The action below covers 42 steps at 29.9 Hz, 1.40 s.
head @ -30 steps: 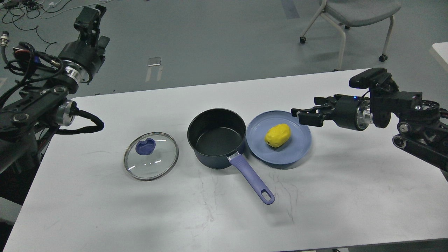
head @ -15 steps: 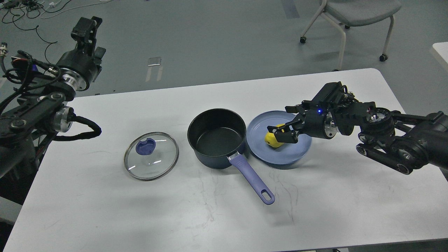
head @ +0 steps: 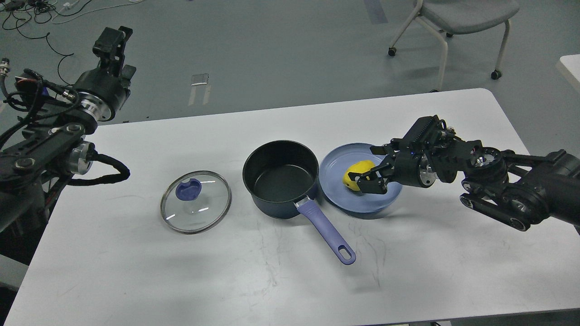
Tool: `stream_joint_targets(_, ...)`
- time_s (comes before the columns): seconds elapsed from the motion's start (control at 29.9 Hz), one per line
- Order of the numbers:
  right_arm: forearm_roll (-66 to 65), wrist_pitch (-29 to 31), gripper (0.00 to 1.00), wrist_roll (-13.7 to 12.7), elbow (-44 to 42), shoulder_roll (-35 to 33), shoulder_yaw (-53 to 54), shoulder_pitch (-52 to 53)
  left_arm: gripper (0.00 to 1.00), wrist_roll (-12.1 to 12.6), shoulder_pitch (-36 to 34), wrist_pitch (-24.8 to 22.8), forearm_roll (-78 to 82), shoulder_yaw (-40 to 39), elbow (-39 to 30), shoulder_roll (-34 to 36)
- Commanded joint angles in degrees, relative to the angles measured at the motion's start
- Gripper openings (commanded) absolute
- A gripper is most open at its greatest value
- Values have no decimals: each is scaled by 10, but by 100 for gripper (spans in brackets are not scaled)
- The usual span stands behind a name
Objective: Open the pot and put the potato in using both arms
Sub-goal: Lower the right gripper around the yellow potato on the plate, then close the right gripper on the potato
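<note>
The dark blue pot (head: 280,177) stands open mid-table, its purple handle (head: 327,232) pointing toward me. Its glass lid (head: 195,201) with a blue knob lies flat on the table to the pot's left. The yellow potato (head: 355,173) rests on a blue plate (head: 335,190) right of the pot. My right gripper (head: 366,178) is low over the plate, its jaws open on either side of the potato and hiding part of it. My left gripper (head: 110,41) is raised beyond the table's far left corner, empty; its fingers cannot be told apart.
The white table (head: 290,280) holds only these things. A grey chair (head: 457,18) stands on the floor beyond the far right corner. Cables lie on the floor at the far left.
My right gripper swung in from the right, came down onto the plate and now straddles the potato. My left arm has barely shifted.
</note>
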Motion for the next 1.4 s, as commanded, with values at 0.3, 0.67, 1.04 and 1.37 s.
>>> stream_joint_targets(0.3,0,-5,96,0,-9,12,-10,-7,98,-1,10,1,1,2,2,2)
stream_joint_targets(0.67,1,-5,93,0,-10,10,-12,-9,98,-2,17,3,2,2,3,3)
stream_joint_targets(1.04,3,-5,92,0,-14,17,-12,-12,98,-2,23,3,3,2,3,10)
stream_joint_targets(1.37,4,-2,53,0,-23,28,-13,-12,98,-10,28,4,3,2,5,10)
